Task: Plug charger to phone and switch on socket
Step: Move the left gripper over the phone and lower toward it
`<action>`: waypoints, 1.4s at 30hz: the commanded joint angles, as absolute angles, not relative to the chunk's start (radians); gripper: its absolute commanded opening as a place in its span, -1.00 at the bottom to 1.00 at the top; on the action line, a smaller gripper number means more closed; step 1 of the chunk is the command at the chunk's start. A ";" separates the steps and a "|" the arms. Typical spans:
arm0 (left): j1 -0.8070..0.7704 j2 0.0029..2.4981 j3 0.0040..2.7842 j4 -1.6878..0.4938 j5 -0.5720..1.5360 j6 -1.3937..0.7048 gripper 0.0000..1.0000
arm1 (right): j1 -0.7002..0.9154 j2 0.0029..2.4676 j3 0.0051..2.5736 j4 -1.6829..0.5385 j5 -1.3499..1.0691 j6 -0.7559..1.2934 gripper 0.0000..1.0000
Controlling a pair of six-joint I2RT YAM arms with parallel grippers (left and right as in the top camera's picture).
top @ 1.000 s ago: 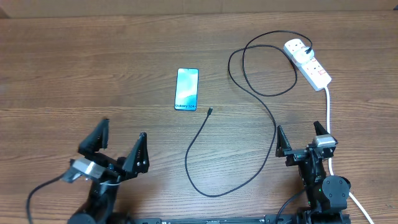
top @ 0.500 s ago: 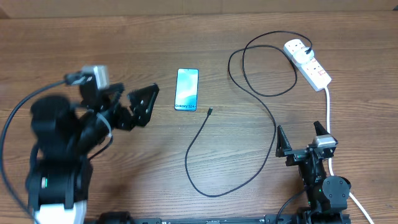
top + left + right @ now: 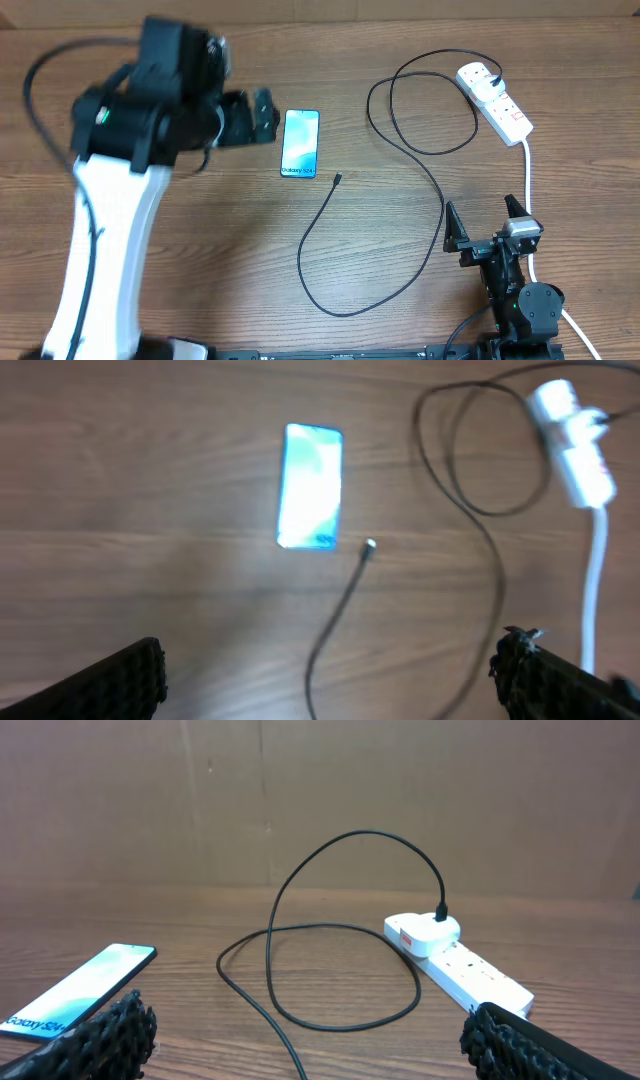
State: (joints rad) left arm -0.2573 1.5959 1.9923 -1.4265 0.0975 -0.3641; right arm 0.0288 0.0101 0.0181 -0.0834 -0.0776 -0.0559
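The phone (image 3: pixel 300 143) lies flat on the wooden table, blue screen up; it also shows in the left wrist view (image 3: pixel 311 486) and the right wrist view (image 3: pixel 75 990). The charger cable (image 3: pixel 400 140) loops across the table; its connector tip (image 3: pixel 337 179) lies just right of the phone's near end, and its plug sits in the white socket strip (image 3: pixel 495 102). My left gripper (image 3: pixel 250 118) is open, raised just left of the phone. My right gripper (image 3: pixel 487 228) is open and empty near the front right.
The socket's thick white cord (image 3: pixel 527 175) runs down toward my right arm's base (image 3: pixel 520 300). The left arm (image 3: pixel 110 220) stretches over the table's left side. A brown wall (image 3: pixel 320 800) stands behind the table.
My left arm has swung from the front left forward and right, bringing its open gripper close to the phone. The right arm, the cable and the phone have not moved.
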 commanded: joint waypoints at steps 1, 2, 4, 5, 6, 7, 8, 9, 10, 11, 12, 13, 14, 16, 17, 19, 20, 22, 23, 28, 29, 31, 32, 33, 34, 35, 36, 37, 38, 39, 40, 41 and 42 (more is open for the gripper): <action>-0.285 1.718 2.102 -1.431 -0.006 -0.367 0.99 | 0.038 0.003 0.009 -0.080 -0.072 -0.057 1.00; -0.287 1.732 2.101 -1.423 -0.007 -0.367 1.00 | 0.038 0.003 0.009 -0.080 -0.072 -0.057 1.00; -0.288 1.772 2.101 -1.419 -0.001 -0.367 0.99 | 0.038 0.003 0.009 -0.080 -0.072 -0.057 1.00; -0.288 1.792 2.101 -1.428 0.023 -0.366 1.00 | 0.038 0.003 0.009 -0.081 -0.072 -0.057 1.00; -0.289 1.810 2.101 -1.426 0.042 -0.362 1.00 | 0.038 0.003 0.009 -0.080 -0.072 -0.057 1.00; -0.289 1.830 2.101 -1.420 0.061 -0.356 1.00 | 0.038 0.003 0.009 -0.080 -0.072 -0.057 1.00; -0.290 1.847 2.101 -1.417 0.070 -0.355 1.00 | 0.038 0.003 0.009 -0.080 -0.072 -0.057 1.00; -0.290 1.861 2.101 -1.416 0.072 -0.355 1.00 | 0.037 0.003 0.009 -0.081 -0.072 -0.057 1.00; -0.290 1.875 2.101 -1.417 0.072 -0.355 0.99 | 0.038 0.003 0.009 -0.080 -0.072 -0.057 1.00; -0.291 1.892 2.101 -1.417 0.070 -0.355 0.99 | 0.038 0.003 0.009 -0.081 -0.072 -0.057 1.00; -0.292 1.908 2.101 -1.417 0.070 -0.355 1.00 | 0.038 0.003 0.009 -0.080 -0.072 -0.057 1.00; -0.295 1.924 2.101 -1.416 0.070 -0.355 1.00 | 0.038 0.003 0.009 -0.081 -0.072 -0.057 1.00; -0.299 1.943 2.101 -1.414 0.070 -0.356 1.00 | 0.038 0.003 0.009 -0.081 -0.072 -0.057 1.00; -0.316 1.984 2.101 -1.414 0.065 -0.367 1.00 | 0.038 0.003 0.009 -0.080 -0.072 -0.057 1.00; -0.324 2.001 2.101 -1.415 0.057 -0.374 1.00 | 0.038 0.003 0.009 -0.080 -0.072 -0.057 1.00; -0.344 2.042 2.101 -1.419 0.015 -0.403 1.00 | 0.038 0.003 0.009 -0.080 -0.072 -0.057 1.00; -0.348 2.053 2.101 -1.417 0.004 -0.407 1.00 | 0.038 0.003 0.009 -0.080 -0.072 -0.057 1.00; -0.356 2.091 2.101 -1.399 -0.010 -0.408 1.00 | 0.038 0.003 0.009 -0.081 -0.072 -0.057 1.00; -0.359 2.108 2.101 -1.385 -0.010 -0.408 1.00 | 0.038 0.003 0.009 -0.080 -0.072 -0.057 1.00; -0.360 2.173 2.101 -1.326 -0.010 -0.408 1.00 | 0.038 0.003 0.009 -0.080 -0.072 -0.057 1.00; -0.358 2.185 2.101 -1.319 -0.010 -0.408 0.99 | 0.038 0.003 0.009 -0.080 -0.072 -0.057 1.00; -0.358 2.204 2.101 -1.303 -0.007 -0.408 0.99 | 0.038 0.003 0.009 -0.080 -0.072 -0.057 1.00; -0.358 2.208 2.101 -1.296 -0.004 -0.408 1.00 | 0.038 0.003 0.009 -0.080 -0.072 -0.057 1.00; -0.358 2.217 2.101 -1.288 -0.004 -0.408 1.00 | 0.038 0.003 0.009 -0.080 -0.072 -0.057 1.00; -0.358 2.220 2.101 -1.280 -0.004 -0.407 1.00 | 0.038 0.003 0.009 -0.081 -0.072 -0.057 1.00; -0.359 2.226 2.101 -1.273 -0.004 -0.407 1.00 | 0.038 0.003 0.009 -0.080 -0.072 -0.057 1.00; -0.361 2.230 2.101 -1.265 -0.004 -0.407 1.00 | 0.038 0.003 0.009 -0.080 -0.072 -0.057 1.00; -0.361 2.234 2.101 -1.254 -0.004 -0.407 1.00 | 0.038 0.003 0.009 -0.080 -0.072 -0.057 1.00; -0.361 2.239 2.101 -1.246 -0.004 -0.407 1.00 | 0.038 0.003 0.009 -0.080 -0.072 -0.057 1.00; -0.361 2.252 2.101 -1.232 -0.004 -0.407 0.99 | 0.038 0.003 0.009 -0.080 -0.072 -0.057 1.00; -0.361 2.260 2.100 -1.226 -0.004 -0.407 1.00 | 0.038 0.003 0.009 -0.080 -0.072 -0.057 1.00; -0.361 2.270 2.100 -1.222 -0.004 -0.407 1.00 | 0.038 0.003 0.009 -0.081 -0.072 -0.057 1.00; -0.361 2.280 2.100 -1.221 -0.004 -0.407 1.00 | 0.038 0.003 0.009 -0.080 -0.072 -0.057 1.00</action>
State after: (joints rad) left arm -0.3603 2.2353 2.0785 -1.2274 0.0097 -0.3908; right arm 0.0288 0.0101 0.0181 -0.0837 -0.0776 -0.0563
